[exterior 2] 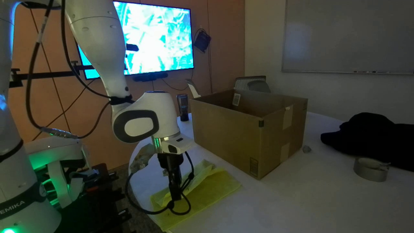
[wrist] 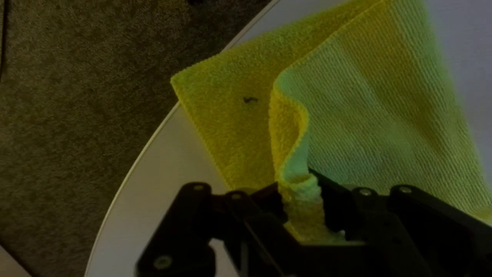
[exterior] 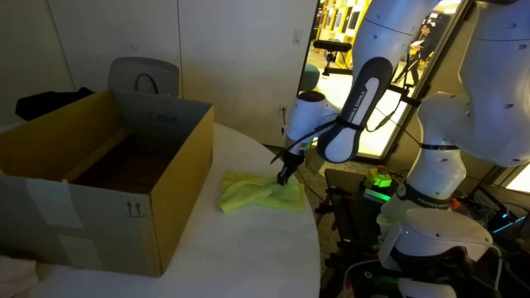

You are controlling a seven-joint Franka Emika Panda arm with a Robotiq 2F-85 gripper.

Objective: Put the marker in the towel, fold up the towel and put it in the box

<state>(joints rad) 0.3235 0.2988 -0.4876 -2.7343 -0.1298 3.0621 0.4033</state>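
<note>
One edge of the towel (wrist: 384, 115) was clamped between the fingers (wrist: 338, 207), and nothing else showed in their grip. The fold looked unfinished, so the coming move seemed to turn on where the towel's uncovered strip lay: up and to the left of the fingers in the wrist view, its corner reaching the rim of the table (exterior: 248, 256). The towel lay half folded on the table, its long axis running roughly from that rim toward the side of the box (exterior: 182, 198). The box stood near the towel's far end, apart from it, on the side away from where the arm (exterior: 372, 74) was mounted. No marker could be seen; the flap probably hid it. A short dark squiggle (wrist: 250, 100) on the bare strip was too small to identify.

As for writing, FRANKA EMIKA could be read on the arm in an exterior view, cut short in places. Two upward arrows (exterior: 129, 207) were printed on the box's end wall; faint lettering (exterior: 165, 118) and a pale label (exterior 2: 236, 99) on its inner walls were not legible.
</note>
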